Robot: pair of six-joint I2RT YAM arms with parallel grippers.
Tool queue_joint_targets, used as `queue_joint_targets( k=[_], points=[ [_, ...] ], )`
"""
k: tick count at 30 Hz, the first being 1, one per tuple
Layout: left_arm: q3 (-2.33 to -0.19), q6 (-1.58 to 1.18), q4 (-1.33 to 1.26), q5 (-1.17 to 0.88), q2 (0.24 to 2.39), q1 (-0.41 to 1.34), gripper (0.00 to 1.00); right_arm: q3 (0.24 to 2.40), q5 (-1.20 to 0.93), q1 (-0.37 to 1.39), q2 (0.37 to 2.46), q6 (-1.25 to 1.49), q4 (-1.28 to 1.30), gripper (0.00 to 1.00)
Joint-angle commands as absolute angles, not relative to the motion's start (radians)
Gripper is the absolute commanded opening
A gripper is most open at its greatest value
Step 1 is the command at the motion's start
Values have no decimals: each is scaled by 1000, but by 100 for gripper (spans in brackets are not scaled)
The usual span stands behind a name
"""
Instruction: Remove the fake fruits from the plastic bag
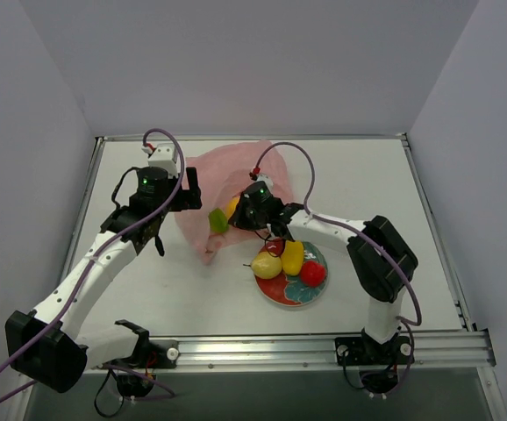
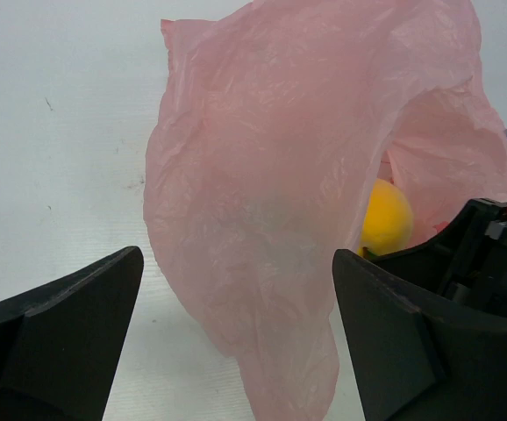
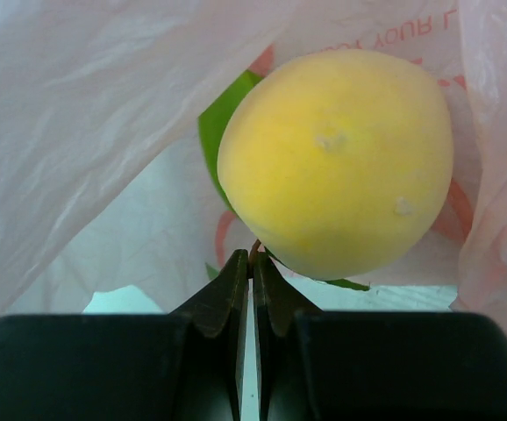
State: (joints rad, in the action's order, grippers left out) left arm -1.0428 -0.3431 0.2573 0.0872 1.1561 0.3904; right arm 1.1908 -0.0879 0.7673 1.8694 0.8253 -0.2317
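Pinches stem of yellow-orange fruit (image 3: 337,162) w/ R gripper (image 3: 252,263) pressed together just inside mouth of pink plastic bag (image 2: 271,193), holds L gripper (image 2: 236,259) spread wide in air above bag's left side, w/ other fruits (image 1: 293,257) on plate (image 1: 280,296) beside bag on tabletop (image 1: 367,175).

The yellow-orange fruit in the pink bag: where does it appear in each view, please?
Top external: yellow-orange fruit at the mouth of the pink plastic bag, right of its green leaf.
Left wrist: right of centre, inside the bag's opening.
Right wrist: large, centre-right.
Shared landmark: the pink plastic bag around it.
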Motion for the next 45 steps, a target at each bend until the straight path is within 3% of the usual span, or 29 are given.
queue_joint_targets(
  k=[1, 34, 45],
  points=[
    [-1078, -328, 262, 103, 1127, 397, 88, 1172, -106, 775, 1758, 785, -192, 0],
    [-1085, -307, 275, 123, 1150, 403, 88, 661, 224, 959, 898, 913, 173, 0],
    [-1081, -302, 276, 132, 1160, 405, 88, 604, 342, 1138, 831, 1040, 294, 0]
  ],
)
